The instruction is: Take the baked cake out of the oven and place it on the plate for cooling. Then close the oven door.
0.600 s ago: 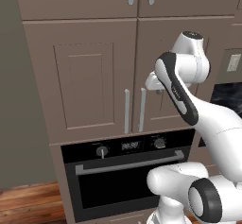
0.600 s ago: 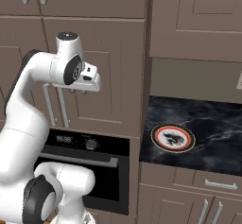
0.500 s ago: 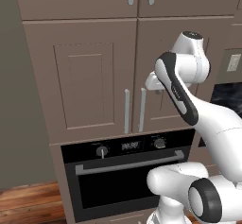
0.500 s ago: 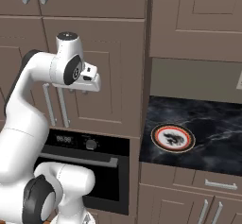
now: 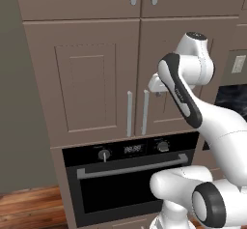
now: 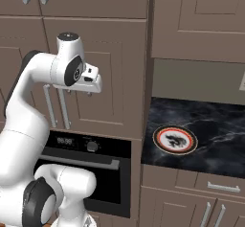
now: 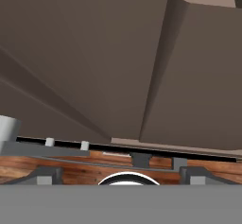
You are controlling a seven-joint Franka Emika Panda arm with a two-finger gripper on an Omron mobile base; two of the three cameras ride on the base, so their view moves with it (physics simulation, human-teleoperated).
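The black oven (image 5: 130, 175) is built into the wall under brown cabinets, with two silver knobs and a small display. Its oven door (image 5: 120, 194) stands shut, the silver bar handle (image 5: 132, 165) across its top. The baked cake is hidden. The round red-ringed plate (image 6: 175, 140) lies bare on the dark counter to the oven's right. My gripper (image 5: 157, 93) hangs high in front of the cabinet doors, well above the oven (image 6: 88, 149), pointing down. In the hand view the gripper (image 7: 124, 175) is open, its fingertips (image 7: 45, 175) wide apart with nothing between them.
Two tall brown cabinet doors with vertical silver handles (image 5: 129, 113) stand right behind the hand. The black marble counter (image 6: 215, 135) stretches to the right, with drawers (image 6: 210, 187) below it. A wood floor (image 5: 29, 208) lies in front of the oven.
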